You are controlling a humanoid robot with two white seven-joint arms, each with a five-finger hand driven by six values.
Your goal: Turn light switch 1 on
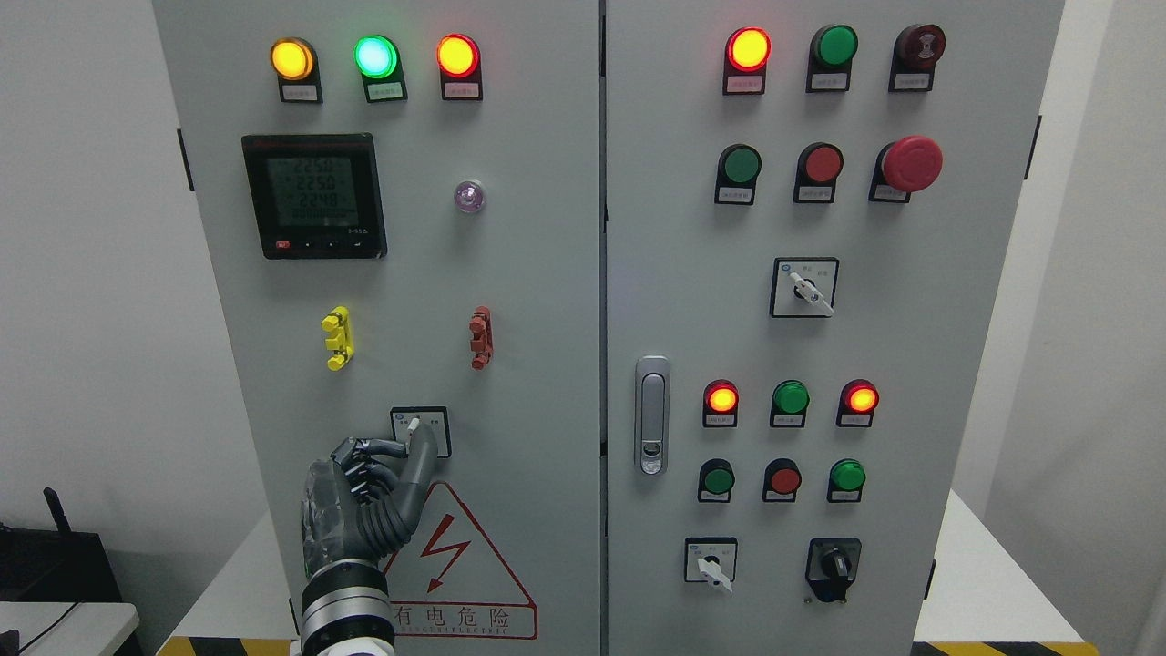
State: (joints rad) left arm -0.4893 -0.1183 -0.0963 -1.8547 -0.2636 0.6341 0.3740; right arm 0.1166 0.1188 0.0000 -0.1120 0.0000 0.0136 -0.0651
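Note:
A small rotary selector switch [420,430] with a white lever sits in a black-framed square low on the cabinet's left door [510,301]. My left hand [406,445] reaches up from the bottom edge, dark and metallic. Its thumb [421,460] stretches up along the lever's right side. The other fingers [375,451] curl in from the left and pinch the lever. The white lever tip points up and slightly left. My hand hides the lower half of the switch. The right arm does not show.
Above the switch are a yellow clip [336,337], a red clip [480,337], a digital meter [314,196] and three lit lamps. A warning triangle [455,556] lies just below. The right door carries a latch handle [652,415], pushbuttons, an emergency stop [911,164] and three more selector switches.

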